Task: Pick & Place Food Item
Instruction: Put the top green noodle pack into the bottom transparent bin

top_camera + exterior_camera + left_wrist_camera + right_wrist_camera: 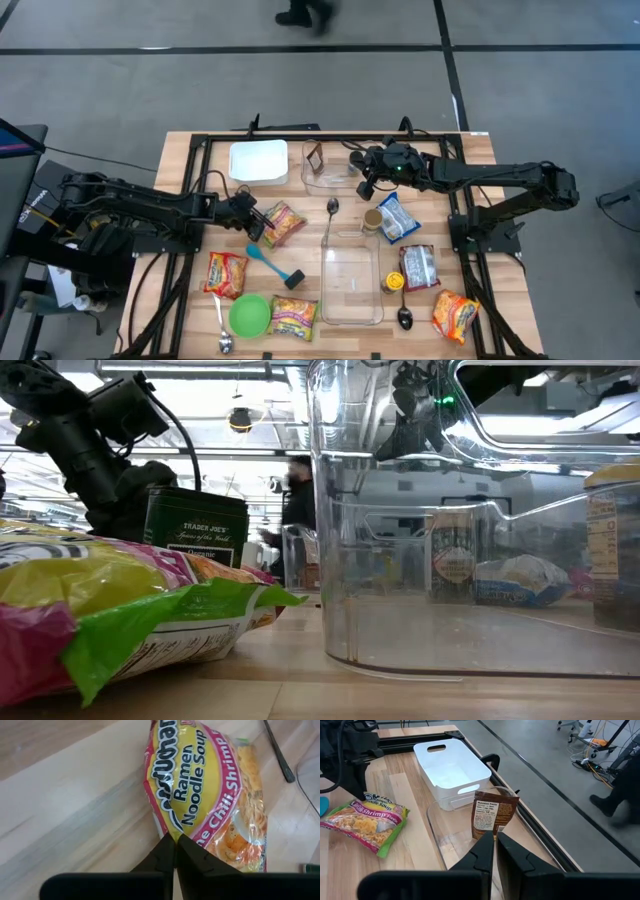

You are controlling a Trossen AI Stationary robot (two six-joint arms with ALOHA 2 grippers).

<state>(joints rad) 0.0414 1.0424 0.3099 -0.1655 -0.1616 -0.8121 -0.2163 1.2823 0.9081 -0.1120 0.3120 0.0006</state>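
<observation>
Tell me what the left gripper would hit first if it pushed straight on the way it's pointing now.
The ramen noodle packet. The left gripper is shut with its tips right at the packet's near edge, possibly pinching it already. Going on would likely shove or crumple the packet across the table; a dark utensil handle lies beyond.

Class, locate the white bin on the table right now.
In the high view, the white bin sits at the table's far edge, left of centre, beside a clear container holding a brown packet.
</observation>
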